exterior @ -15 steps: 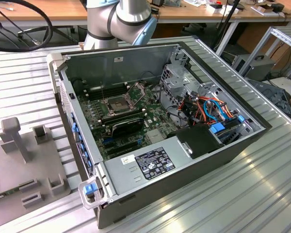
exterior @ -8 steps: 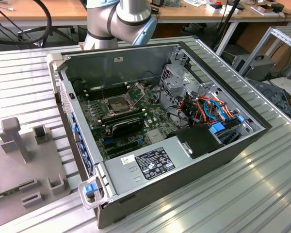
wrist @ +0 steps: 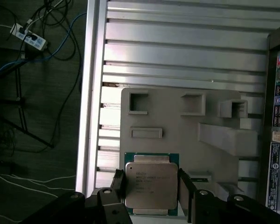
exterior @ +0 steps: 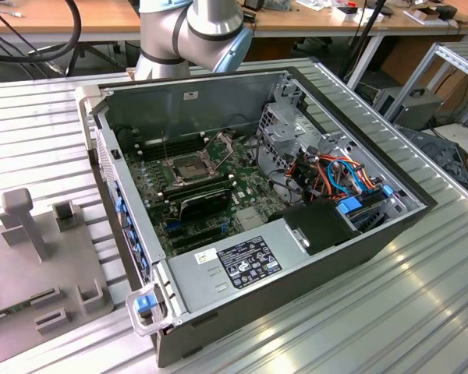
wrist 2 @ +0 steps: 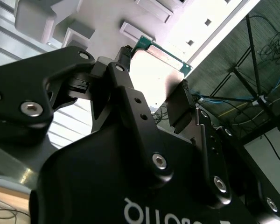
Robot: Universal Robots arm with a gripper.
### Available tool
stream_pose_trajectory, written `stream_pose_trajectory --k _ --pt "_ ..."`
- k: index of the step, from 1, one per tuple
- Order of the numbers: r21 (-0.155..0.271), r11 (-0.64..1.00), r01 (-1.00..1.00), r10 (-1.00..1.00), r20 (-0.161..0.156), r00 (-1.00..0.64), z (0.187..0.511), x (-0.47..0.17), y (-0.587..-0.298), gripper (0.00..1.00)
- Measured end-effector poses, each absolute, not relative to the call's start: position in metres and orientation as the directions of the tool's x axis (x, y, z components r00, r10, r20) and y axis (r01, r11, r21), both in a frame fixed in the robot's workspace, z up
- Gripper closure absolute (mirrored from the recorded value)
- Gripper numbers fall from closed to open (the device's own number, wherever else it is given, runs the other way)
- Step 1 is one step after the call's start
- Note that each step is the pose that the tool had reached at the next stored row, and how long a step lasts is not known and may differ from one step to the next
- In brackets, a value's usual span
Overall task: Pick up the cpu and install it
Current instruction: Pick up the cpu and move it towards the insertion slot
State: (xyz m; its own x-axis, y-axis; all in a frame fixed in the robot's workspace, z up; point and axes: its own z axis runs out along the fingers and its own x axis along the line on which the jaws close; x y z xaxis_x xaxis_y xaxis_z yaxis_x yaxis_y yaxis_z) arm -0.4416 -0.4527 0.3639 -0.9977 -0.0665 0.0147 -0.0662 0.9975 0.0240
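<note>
The cpu (wrist: 151,189), a small square chip with a dull silver top and a green rim, sits between the two black fingers of my gripper (wrist: 151,174), which is shut on its opposite edges. It is over the near end of a grey moulded holder (wrist: 177,121) on the slatted metal table. From below, in the second wrist view, the cpu (wrist 2: 151,70) shows between the fingertips (wrist 2: 181,105) with its green edge lit. In the exterior view the open computer case holds the motherboard (exterior: 195,187), and its dark socket (exterior: 189,167) has its metal frame raised.
The arm (exterior: 195,31) rises behind the case at the top of the exterior view. The grey holder (exterior: 31,265) lies at that view's left on the table. Drive cage, cables and power supply (exterior: 242,261) crowd the case's right and front. Cables trail on the floor (wrist: 32,70).
</note>
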Motion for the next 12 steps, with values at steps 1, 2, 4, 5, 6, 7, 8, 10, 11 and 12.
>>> stream_pose_trajectory --k 1,2,4,5,6,7,8,10,11,12 --pt "0.024 0.998 -0.066 -0.067 0.015 -0.998 0.365 -0.442 -0.453 0.45" --pt "0.024 0.998 -0.066 -0.067 0.015 -0.998 0.366 -0.442 -0.453 0.45" --pt "0.024 0.998 -0.066 -0.067 0.015 -0.998 0.368 -0.442 -0.453 0.45" --pt "0.024 0.998 -0.066 -0.067 0.015 -0.998 0.371 -0.442 -0.453 0.45" --pt "0.024 0.998 -0.066 -0.067 0.015 -0.998 0.372 -0.442 -0.453 0.45" --pt "0.024 0.998 -0.066 -0.067 0.015 -0.998 0.374 -0.442 -0.453 0.45" --pt "0.024 0.998 -0.066 -0.067 0.015 -0.998 0.375 -0.442 -0.453 0.45" --pt "0.024 0.997 -0.066 -0.067 0.015 -0.998 0.377 -0.442 -0.453 0.45" --pt "0.024 0.997 -0.066 -0.067 0.015 -0.998 0.379 -0.442 -0.453 0.45" --pt "0.024 0.997 -0.067 -0.067 0.015 -0.998 0.38 -0.442 -0.453 0.45"
